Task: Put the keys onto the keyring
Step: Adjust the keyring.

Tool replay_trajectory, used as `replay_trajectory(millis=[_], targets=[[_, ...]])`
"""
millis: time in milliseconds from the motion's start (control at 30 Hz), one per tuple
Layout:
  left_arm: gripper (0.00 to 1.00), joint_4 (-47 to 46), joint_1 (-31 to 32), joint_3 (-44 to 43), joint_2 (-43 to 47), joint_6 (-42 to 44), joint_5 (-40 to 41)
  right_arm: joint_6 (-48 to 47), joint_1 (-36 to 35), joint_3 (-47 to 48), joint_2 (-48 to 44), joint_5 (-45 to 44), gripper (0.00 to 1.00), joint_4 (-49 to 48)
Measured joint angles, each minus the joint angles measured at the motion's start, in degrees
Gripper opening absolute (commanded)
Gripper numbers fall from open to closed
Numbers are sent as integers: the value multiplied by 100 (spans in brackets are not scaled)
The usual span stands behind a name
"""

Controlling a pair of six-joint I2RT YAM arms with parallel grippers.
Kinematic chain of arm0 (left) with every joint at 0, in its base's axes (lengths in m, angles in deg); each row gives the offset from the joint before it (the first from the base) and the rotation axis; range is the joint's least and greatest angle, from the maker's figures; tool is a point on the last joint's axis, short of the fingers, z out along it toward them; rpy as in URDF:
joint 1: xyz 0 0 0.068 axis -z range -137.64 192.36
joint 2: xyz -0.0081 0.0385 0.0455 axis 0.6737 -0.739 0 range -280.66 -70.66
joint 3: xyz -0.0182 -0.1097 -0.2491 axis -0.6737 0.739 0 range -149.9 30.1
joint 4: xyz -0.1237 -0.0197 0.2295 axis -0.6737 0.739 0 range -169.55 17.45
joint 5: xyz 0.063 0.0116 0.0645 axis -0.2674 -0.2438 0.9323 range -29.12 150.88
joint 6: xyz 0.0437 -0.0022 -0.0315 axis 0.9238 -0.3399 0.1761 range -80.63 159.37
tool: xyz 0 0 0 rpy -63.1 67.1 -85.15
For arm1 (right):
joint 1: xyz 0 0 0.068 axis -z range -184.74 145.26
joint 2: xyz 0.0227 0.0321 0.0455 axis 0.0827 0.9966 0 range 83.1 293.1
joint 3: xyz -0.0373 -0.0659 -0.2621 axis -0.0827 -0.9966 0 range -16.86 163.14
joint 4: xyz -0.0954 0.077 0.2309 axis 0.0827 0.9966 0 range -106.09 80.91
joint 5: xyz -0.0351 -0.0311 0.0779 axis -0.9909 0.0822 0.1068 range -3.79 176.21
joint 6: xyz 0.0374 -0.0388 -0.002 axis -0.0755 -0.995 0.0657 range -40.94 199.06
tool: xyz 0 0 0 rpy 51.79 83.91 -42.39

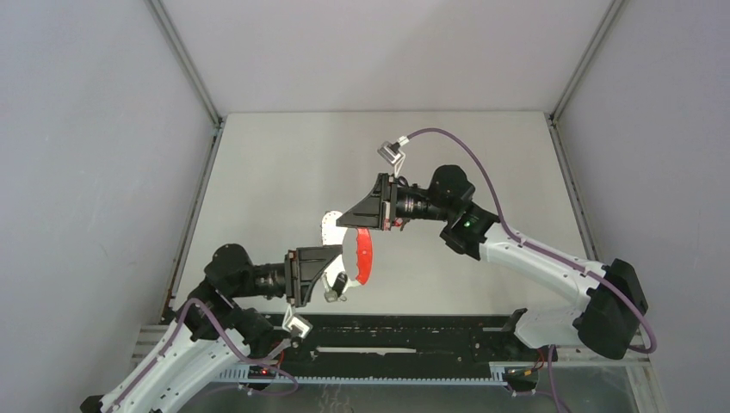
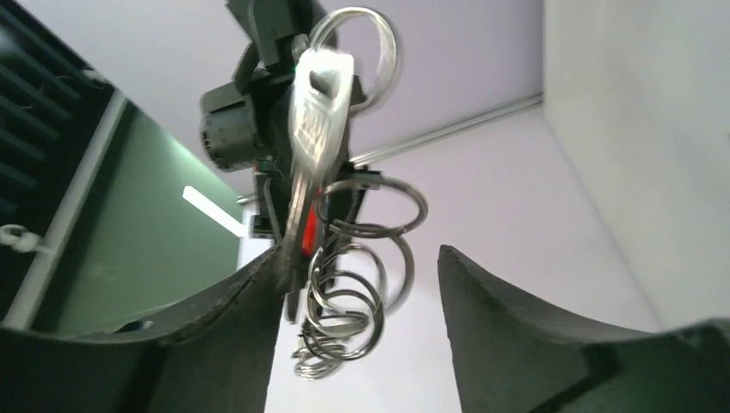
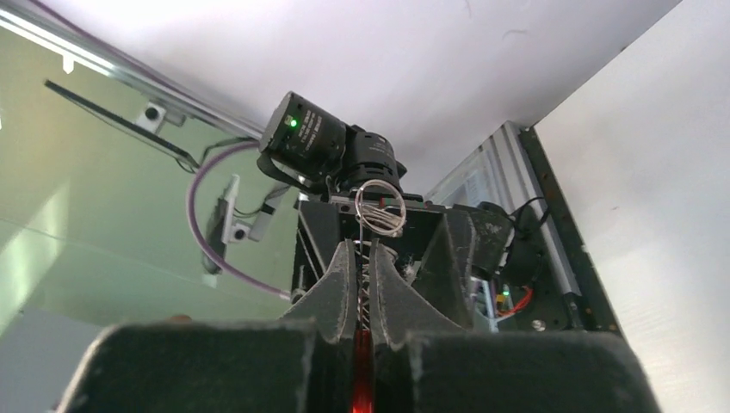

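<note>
Pale grey walls close in a white bench (image 1: 258,172). Above its middle, toward the front edge, the right gripper (image 3: 366,249) is clamped tight on the red strap (image 3: 362,379), with the keyring (image 3: 380,206) sticking out past its fingertips. The left gripper (image 2: 361,258) gapes wide, pinching nothing, and the keys (image 2: 312,138) and linked rings (image 2: 344,297) dangle between its fingers.

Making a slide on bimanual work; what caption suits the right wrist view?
Right gripper shut on the red strap, the keyring poking up above its fingertips.
</note>
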Motion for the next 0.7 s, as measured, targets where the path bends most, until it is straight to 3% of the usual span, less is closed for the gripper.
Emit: replay_trajectory(millis=[67, 100, 367, 533, 700], targets=[[98, 214, 0, -9, -11, -136, 22, -219, 2, 0, -31, 68, 0, 26], [100, 326, 0, -15, -24, -221, 42, -411, 17, 0, -70, 94, 0, 111], [100, 1755, 0, -791, -306, -2422, 199, -3407, 149, 2, -1025, 42, 0, 2074], [100, 1904, 0, -1246, -522, -4601, 177, -5040, 105, 11, -1532, 61, 0, 3104], [86, 1233, -31, -1412, -1082, -7469, 302, -6146, -199, 24, -1587, -118, 0, 3748]])
